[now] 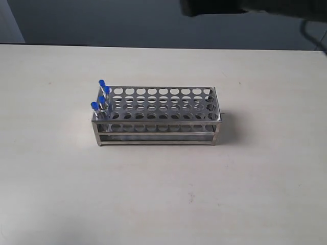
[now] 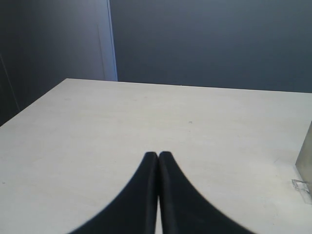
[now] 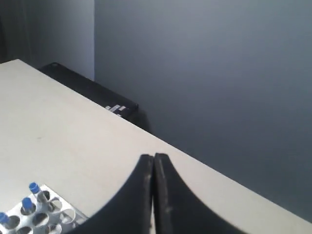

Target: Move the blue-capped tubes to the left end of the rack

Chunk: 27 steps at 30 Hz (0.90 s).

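Exterior view: The rack (image 1: 158,115) stands near the middle of the pale counter (image 1: 163,199), its long side parallel to the near edge. I count four blue-capped tubes (image 1: 101,99), all upright in the holes at the rack's left end, caps above the top plate. The counter is matte, off-white and lightly speckled. A dark grey wall (image 1: 102,20) lies beyond the far edge. A dark shape (image 1: 240,6) hangs over the far right corner; I cannot tell which part of the rig it is.

Left wrist view: The left gripper (image 2: 158,155) has its black jaws pressed together, holding nothing, above bare counter. A sliver of grey metal (image 2: 304,156) shows at the frame edge, likely the rack.

Right wrist view: The right gripper (image 3: 153,157) is likewise closed and empty. This view alone shows a black unit (image 3: 92,92) along the counter's edge, with white markings too small to read. Three blue caps are visible at one rack corner.
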Each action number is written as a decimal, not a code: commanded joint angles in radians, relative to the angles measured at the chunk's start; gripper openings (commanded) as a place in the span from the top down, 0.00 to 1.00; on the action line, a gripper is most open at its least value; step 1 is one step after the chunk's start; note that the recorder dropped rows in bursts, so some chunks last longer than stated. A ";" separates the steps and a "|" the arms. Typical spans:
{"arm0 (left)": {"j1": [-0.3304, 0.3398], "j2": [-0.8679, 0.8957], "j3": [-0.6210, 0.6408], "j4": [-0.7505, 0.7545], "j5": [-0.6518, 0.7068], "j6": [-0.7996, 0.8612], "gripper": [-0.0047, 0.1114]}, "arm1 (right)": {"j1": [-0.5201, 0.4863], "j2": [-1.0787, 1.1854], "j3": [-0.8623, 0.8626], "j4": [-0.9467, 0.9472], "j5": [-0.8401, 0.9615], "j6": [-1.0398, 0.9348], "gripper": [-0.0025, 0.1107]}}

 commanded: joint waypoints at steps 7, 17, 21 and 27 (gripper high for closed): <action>-0.009 -0.004 0.003 -0.003 -0.004 -0.001 0.96 | -0.046 -0.676 0.336 0.170 0.423 0.014 0.98; -0.009 -0.004 0.003 -0.006 0.003 -0.001 0.96 | -0.165 -0.860 0.464 -0.198 0.404 0.421 0.98; -0.009 -0.004 0.003 -0.006 0.003 -0.001 0.96 | -0.425 -0.955 0.601 -0.133 0.363 0.447 0.98; -0.009 -0.004 0.003 -0.001 0.002 -0.001 0.96 | -0.614 -1.184 0.780 0.111 0.287 0.126 0.98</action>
